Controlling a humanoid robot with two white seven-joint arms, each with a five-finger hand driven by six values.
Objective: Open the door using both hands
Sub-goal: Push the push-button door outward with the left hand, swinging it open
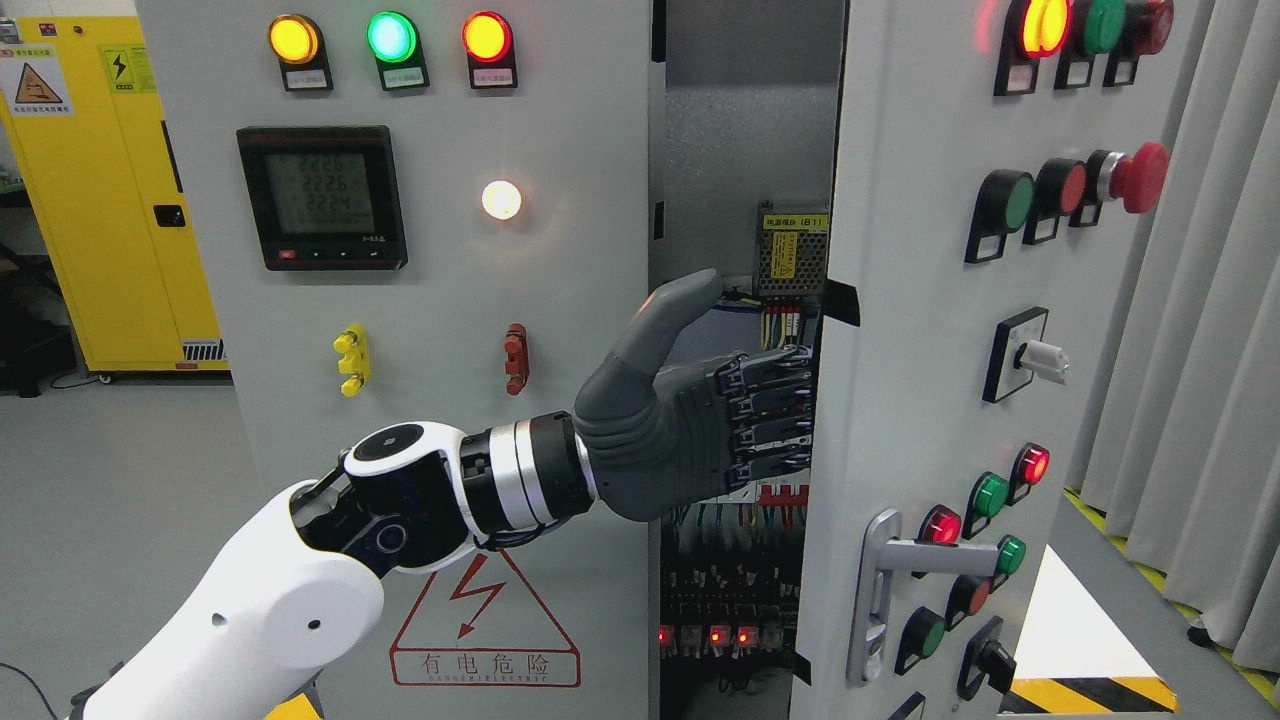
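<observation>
A grey electrical cabinet fills the head view. Its right door [930, 330], covered in buttons and lamps, stands swung partly open toward me. My left hand [700, 420] reaches from the lower left into the gap. Its fingers [770, 415] hook behind the door's inner edge, and the thumb [670, 310] points upward, free. A silver lever handle [890, 580] sits low on the door's front. Wiring, a power module [793, 255] and red terminal lights [715, 635] show inside the opening. My right arm does not appear.
The left door [420, 300] stays closed, with three lit lamps, a digital meter [322, 197] and a red warning triangle [485, 625]. A yellow cabinet [100, 190] stands at far left. Grey curtains [1200, 300] hang at right; hazard tape [1090, 695] marks the floor.
</observation>
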